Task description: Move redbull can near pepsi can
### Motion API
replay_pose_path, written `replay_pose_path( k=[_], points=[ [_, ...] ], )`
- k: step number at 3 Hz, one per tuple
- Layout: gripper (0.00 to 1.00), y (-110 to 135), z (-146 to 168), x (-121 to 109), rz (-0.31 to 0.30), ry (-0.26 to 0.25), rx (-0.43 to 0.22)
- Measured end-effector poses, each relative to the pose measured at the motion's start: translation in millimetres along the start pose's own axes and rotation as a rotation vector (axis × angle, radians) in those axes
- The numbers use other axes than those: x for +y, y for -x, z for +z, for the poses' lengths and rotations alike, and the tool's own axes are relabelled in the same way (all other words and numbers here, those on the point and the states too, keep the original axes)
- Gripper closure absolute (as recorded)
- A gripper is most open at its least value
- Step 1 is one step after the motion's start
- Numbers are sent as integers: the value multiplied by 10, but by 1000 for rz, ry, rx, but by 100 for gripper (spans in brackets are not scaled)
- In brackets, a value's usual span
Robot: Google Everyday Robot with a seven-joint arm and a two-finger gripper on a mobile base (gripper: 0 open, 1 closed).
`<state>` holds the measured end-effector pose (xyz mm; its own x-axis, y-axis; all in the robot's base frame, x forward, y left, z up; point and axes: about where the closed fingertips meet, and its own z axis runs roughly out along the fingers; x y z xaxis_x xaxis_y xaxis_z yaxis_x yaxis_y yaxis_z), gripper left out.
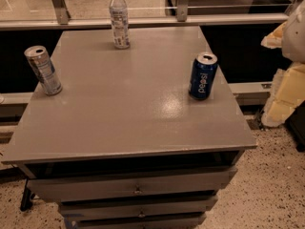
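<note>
My tool (287, 93) sits at the far right edge of the view, out past the right side of the worktop (133, 111) and not over it. It shows only as pale, yellowish shapes there, and it is spread wide open. It is holding nothing that I can make out, and it is well apart from both cans.

The redbull can (43, 70) stands upright on the worktop close to the left edge, about midway between front and back. It is slim and silver with blue patches, and its silver top faces up. The pepsi can (203, 76) stands upright on the opposite side, near the right edge, dark blue with white lettering running up its side (it is the wider of the two). The two cans are well apart, with a broad stretch of grey surface between them, and lie at roughly the same depth on the worktop.

A clear plastic bottle (119, 19) with a white cap and a pale label stands upright toward the back edge, a little left of the middle, apart from both cans and touching neither.

Under the worktop are grey drawers (136, 187) with small knobs, stacked one above the other. The speckled floor (274, 185) shows at the lower right.
</note>
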<state>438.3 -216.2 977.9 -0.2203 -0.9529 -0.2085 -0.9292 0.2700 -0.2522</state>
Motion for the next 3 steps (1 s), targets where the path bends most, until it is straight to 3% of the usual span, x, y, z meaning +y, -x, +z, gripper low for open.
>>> replay_pose_path(
  k=[2, 3],
  points=[
    [0, 45, 23, 6, 11, -2, -29],
    [0, 224, 192, 40, 43, 7, -131]
  ],
)
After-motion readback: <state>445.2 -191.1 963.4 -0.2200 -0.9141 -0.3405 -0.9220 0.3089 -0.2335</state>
